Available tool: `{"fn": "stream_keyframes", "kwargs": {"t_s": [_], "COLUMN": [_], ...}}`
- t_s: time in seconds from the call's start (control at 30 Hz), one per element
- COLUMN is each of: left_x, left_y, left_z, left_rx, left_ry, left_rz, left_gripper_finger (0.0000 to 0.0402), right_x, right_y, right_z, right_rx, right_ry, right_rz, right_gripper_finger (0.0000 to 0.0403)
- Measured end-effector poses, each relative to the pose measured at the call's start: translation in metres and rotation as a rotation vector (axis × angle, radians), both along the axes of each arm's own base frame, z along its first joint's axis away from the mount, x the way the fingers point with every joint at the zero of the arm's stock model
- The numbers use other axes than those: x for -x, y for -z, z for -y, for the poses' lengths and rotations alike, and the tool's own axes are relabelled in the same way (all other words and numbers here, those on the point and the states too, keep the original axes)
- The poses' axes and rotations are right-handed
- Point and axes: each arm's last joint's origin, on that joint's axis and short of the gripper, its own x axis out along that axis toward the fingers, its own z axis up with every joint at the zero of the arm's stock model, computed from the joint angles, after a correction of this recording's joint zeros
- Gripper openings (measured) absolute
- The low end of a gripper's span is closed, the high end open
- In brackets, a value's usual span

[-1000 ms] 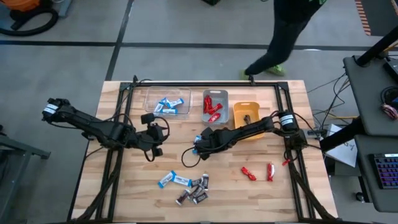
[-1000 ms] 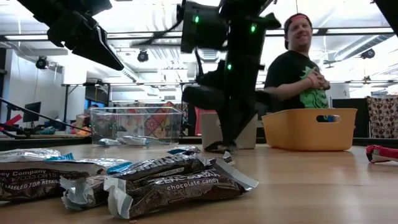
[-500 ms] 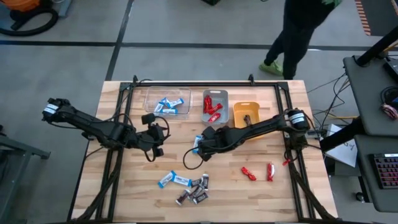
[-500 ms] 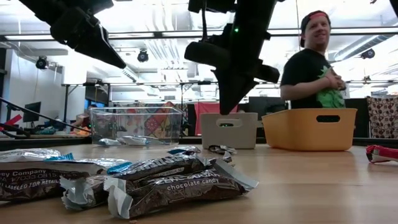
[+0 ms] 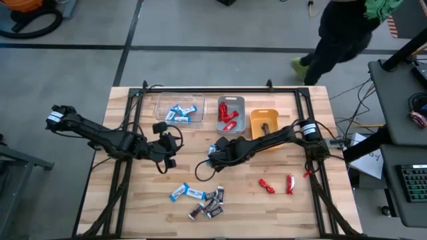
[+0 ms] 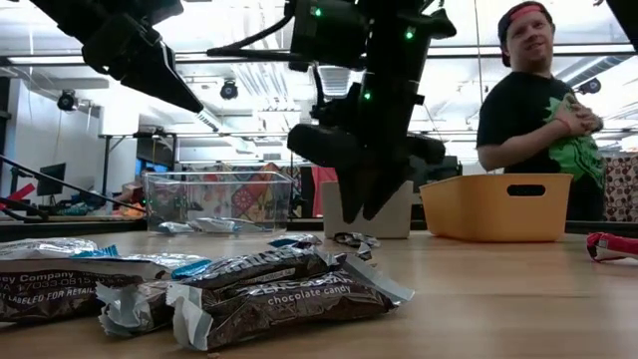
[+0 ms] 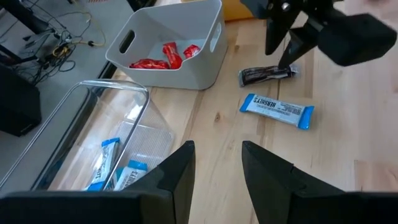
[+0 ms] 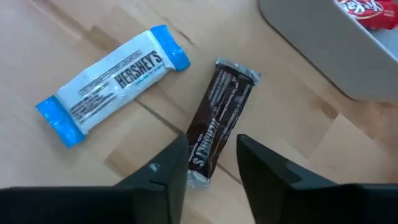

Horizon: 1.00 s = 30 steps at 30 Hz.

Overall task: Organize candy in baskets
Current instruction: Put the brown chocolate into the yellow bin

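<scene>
A dark brown bar lies flat on the wood beside a blue-and-white bar, just in front of the grey basket holding red pieces. My right gripper hovers open above the dark bar's end, one finger on either side, clear of it in the low view. My left gripper is open and empty, left of the middle. The clear basket holds blue-and-white bars. My right arm passes over the orange basket.
A pile of blue-and-white and dark bars lies near the front edge, filling the low view's foreground. Red pieces lie at the front right. A person stands beyond the far right corner.
My right gripper rose from the table by the dark bar, tipped, then came partway down again over it, and its fingers have opened. Both bars stayed on the table. The person behind the table walked toward the right.
</scene>
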Motion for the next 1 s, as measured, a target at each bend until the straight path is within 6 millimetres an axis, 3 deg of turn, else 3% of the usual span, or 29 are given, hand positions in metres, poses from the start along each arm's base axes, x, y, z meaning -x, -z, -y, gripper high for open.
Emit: {"fn": "stream_keyframes", "kwargs": {"t_s": [0.2, 0.43, 0.6, 0.8, 1.0], "left_x": [0.000, -0.001, -0.001, -0.001, -0.001], "left_y": [-0.001, -0.001, -0.001, -0.001, -0.001], "left_z": [0.000, 0.000, 0.000, 0.000, 0.000], "left_rx": [0.002, 0.007, 0.007, 0.007, 0.007], "left_ry": [0.000, -0.002, -0.003, -0.003, -0.002], "left_rz": [0.007, 0.017, 0.019, 0.019, 0.019], "left_gripper_finger": [0.0116, 0.0116, 0.0116, 0.0116, 0.0116], "right_x": [-0.007, -0.008, -0.010, -0.009, -0.007], "right_y": [0.010, 0.029, 0.035, 0.034, 0.029], "right_z": [0.008, 0.012, 0.013, 0.013, 0.014], "right_rx": [0.023, 0.029, 0.009, 0.008, 0.009], "right_ry": [0.019, 0.022, 0.020, -0.001, -0.023], "right_rz": [0.035, -0.010, -0.024, -0.033, -0.038], "right_gripper_finger": [0.0169, 0.0157, 0.0120, 0.0028, 0.0028]}}
